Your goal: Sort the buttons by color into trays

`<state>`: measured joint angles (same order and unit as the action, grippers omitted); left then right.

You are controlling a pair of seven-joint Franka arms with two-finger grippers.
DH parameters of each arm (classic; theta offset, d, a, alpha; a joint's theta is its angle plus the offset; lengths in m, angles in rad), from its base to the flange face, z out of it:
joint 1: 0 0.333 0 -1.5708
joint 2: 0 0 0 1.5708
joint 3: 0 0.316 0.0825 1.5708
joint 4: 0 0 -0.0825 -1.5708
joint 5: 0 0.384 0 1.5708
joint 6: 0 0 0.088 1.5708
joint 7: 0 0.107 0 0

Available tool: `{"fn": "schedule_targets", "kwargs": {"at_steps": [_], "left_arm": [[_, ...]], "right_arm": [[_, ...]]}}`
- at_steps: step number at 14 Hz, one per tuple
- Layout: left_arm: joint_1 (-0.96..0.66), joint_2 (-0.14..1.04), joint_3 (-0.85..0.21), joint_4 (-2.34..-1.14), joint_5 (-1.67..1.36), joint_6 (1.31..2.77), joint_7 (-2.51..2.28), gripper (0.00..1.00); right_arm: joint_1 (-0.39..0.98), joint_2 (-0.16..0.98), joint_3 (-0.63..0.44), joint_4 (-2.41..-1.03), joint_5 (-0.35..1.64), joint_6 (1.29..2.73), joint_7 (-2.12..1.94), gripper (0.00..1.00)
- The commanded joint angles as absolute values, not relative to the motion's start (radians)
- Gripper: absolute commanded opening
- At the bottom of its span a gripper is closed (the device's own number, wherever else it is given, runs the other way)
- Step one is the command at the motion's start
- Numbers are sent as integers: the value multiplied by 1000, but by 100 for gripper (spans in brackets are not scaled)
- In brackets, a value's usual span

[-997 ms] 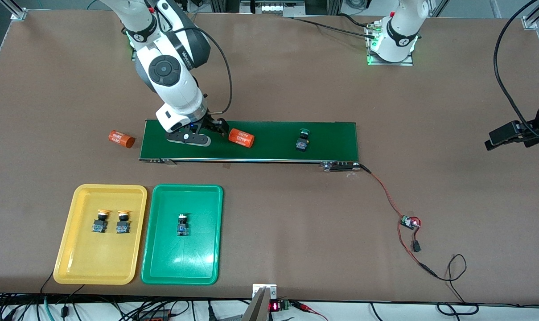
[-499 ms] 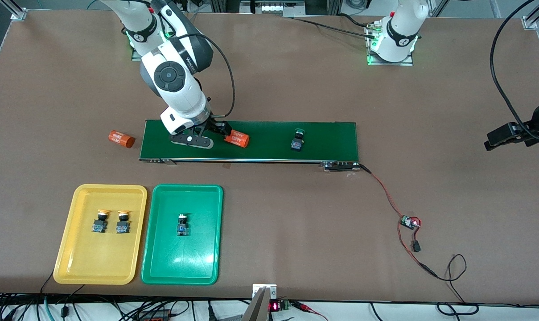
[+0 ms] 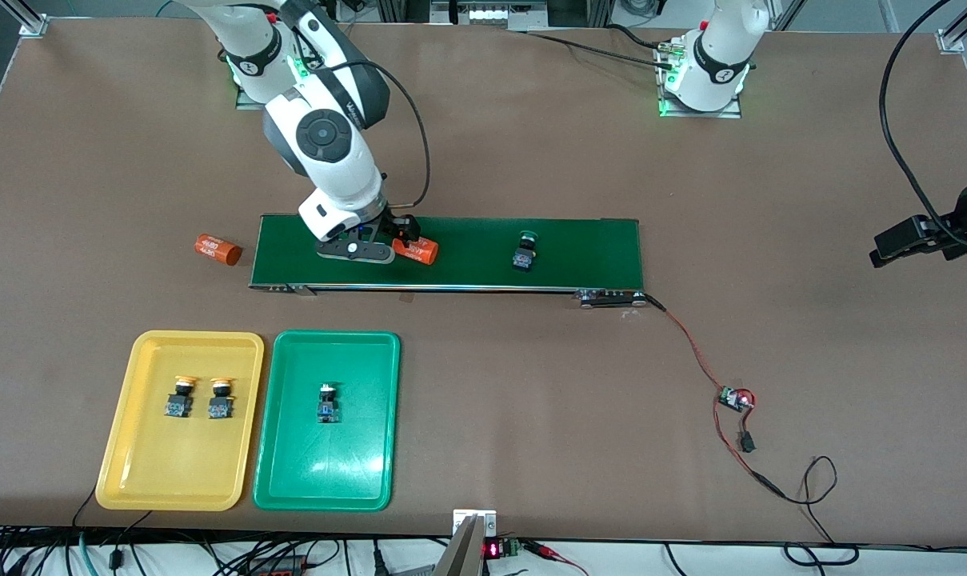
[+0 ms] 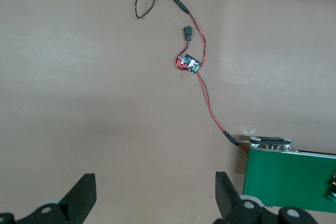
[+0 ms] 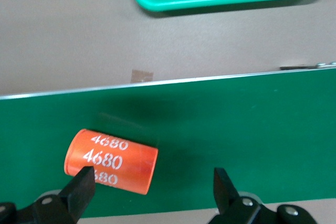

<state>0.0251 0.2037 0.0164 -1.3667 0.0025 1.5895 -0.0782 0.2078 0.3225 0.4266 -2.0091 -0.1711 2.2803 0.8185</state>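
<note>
Landmark: the conveyor belt [image 3: 451, 252], a long dark-green strip on the brown table [image 3: 531, 400].
Right gripper [image 3: 371, 244]: low over the belt near the right arm's end, jaws spread, grasping nothing; an orange cylinder [image 5: 111, 161] lies on the belt just by one finger.
Green button [image 3: 523, 252]: on the belt, well apart from the right gripper, toward the left arm's end; its long axis seems to run across the belt, though it is small.
Nearer arm: the right, probably.
Left gripper [image 4: 152, 203]: waits off the belt's end, over bare table, jaws spread, empty.
Trays: yellow tray [image 3: 127, 464] with two yellow buttons [image 3: 199, 398] and green tray [image 3: 355, 472] with one green button [image 3: 328, 404], both nearer the front camera than the belt.
Room: a second orange cylinder [image 3: 217, 250] lies off the belt's end.
</note>
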Motion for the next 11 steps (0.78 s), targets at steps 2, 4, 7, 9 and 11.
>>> {"fn": "schedule_targets", "kwargs": {"at_steps": [2,4,7,9,11], "left_arm": [[15,176,29,-1397,-18,1603,-49,100],[15,176,28,-1396,-26,1601,-51,100],[6,176,26,-1396,-26,1594,-57,100],[9,181,26,-1400,-26,1595,-58,100],[14,183,28,-1402,-26,1595,-58,100]], "right_arm": [[238,341,425,-2000,-198,2289,850,100],[238,348,425,-1999,-198,2290,850,100],[239,348,425,-1991,-198,2290,868,100],[238,356,425,-1988,-195,2290,870,100],[238,359,426,-1985,-190,2293,870,100]]}}
